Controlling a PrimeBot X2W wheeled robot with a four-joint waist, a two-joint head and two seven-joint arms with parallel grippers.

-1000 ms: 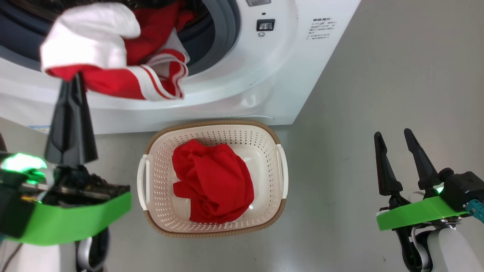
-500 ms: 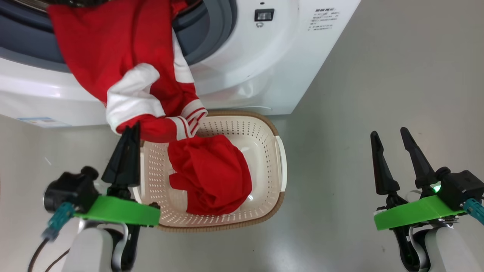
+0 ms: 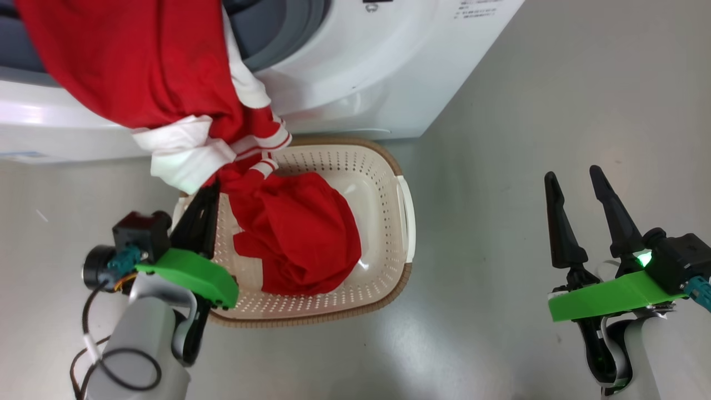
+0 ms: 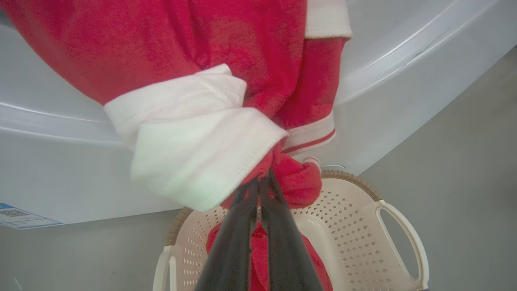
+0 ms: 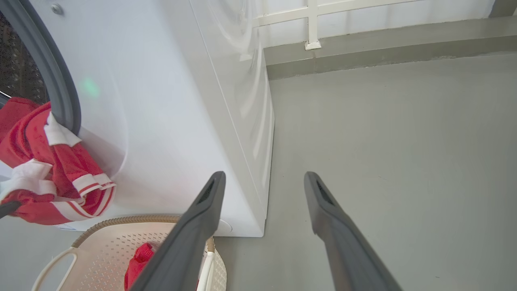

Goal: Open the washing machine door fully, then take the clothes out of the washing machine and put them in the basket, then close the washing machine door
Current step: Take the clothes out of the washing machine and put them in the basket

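While my left gripper stays clamped on the red-and-white garment, I see it has drawn the cloth further out of the washing machine, down to the basket rim. A red garment lies inside. My right gripper hangs open, well apart.

Clothes: soft matt red cloth, white cuffs with stitched hems, in the basket and above it
Basket: smooth cream plastic, perforated walls, brown woven-look rim
Washing machine: glossy white casing behind the basket; door ring grey, matt, rubbery
Floor: smooth grey with a faint sheen, around the basket
Right gripper: matt black fingers on a bright green plastic mount, right of the basket
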